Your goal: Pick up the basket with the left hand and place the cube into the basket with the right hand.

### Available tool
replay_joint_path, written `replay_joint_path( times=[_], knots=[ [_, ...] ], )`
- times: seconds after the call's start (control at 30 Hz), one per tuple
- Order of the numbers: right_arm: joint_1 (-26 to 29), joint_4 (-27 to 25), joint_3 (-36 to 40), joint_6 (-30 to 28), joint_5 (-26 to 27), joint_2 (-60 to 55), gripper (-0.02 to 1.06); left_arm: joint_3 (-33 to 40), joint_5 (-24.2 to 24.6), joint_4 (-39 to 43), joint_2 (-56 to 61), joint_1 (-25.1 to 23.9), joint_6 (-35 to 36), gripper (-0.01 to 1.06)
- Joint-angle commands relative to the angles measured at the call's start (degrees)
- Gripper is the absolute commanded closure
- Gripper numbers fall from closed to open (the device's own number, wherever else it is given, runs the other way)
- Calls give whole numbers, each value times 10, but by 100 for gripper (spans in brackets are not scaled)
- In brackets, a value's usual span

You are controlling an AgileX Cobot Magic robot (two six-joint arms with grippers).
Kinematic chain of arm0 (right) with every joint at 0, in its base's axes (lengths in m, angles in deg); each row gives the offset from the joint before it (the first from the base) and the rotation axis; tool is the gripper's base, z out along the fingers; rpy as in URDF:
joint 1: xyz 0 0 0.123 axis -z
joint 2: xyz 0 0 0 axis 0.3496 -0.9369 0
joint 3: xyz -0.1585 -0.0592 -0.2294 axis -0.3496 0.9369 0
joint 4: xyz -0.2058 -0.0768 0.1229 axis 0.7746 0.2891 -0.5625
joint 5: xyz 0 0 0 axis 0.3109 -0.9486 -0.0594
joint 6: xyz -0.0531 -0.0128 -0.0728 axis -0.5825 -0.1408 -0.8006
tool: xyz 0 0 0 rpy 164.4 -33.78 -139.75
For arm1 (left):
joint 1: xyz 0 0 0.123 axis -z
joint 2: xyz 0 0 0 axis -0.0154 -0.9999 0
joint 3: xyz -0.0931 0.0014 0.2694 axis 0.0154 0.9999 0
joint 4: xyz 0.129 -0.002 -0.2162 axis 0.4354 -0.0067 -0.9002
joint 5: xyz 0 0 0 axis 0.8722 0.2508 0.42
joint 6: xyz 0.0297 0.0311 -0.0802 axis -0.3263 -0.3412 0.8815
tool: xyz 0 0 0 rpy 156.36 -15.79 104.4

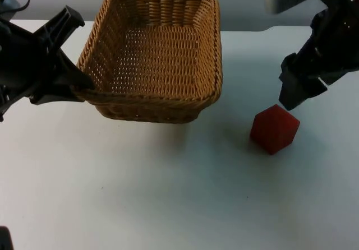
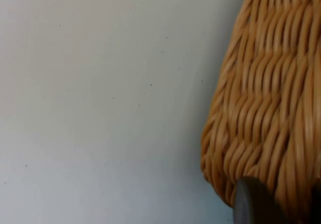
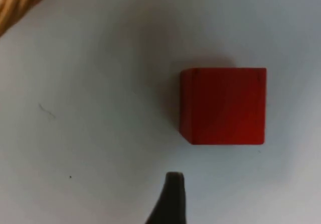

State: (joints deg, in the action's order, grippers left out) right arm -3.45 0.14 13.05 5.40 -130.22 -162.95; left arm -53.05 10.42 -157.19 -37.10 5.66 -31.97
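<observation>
The left pincer point(image 1: 84, 87) is clamping the left rim of the tan woven wicker basket point(image 1: 154, 54), which is sitting near the white surface's point(image 1: 168, 194) far edge. The right pincer point(image 1: 294, 96) is hovering just above the red cube point(image 1: 274, 129); it is partly open. The right wrist view is showing the cube point(image 3: 223, 106) flat on the surface, apart from a black fingertip point(image 3: 173, 199); the left wrist view is showing the basket's weave point(image 2: 266, 108) close up.

No legible text or markings.

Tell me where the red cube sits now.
In the top view the red cube rests on the white table, right of the wicker basket and just below the right gripper.
</observation>
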Motion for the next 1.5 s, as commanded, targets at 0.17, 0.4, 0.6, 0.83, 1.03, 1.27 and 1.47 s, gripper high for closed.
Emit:
replay_joint_path(
  times=[0.17, 0.4, 0.6, 0.83, 1.03, 1.27, 1.47],
  knots=[
    [-1, -15, -4, 3, 26, -52, 30, -2, 12, -8, 11, -1, -1, 105],
    [-1, -29, -6, -27, 50, -71, 25, -2, 12, -8, 11, -1, -1, 105],
    [-1, -11, -6, -27, 74, -73, 12, -2, 12, -8, 11, -1, -1, 105],
    [11, -13, -6, -27, 110, -73, 12, -2, 12, -8, 11, -1, -1, 105],
    [19, -13, -6, -27, 116, -73, 12, -2, 12, -8, 11, -1, -1, 105],
    [21, -20, -20, -27, 115, -110, 12, -2, 12, -8, 11, -1, -1, 105],
    [21, -30, -36, -34, 119, -127, 12, -2, 12, -8, 11, -1, -1, 105]
  ],
)
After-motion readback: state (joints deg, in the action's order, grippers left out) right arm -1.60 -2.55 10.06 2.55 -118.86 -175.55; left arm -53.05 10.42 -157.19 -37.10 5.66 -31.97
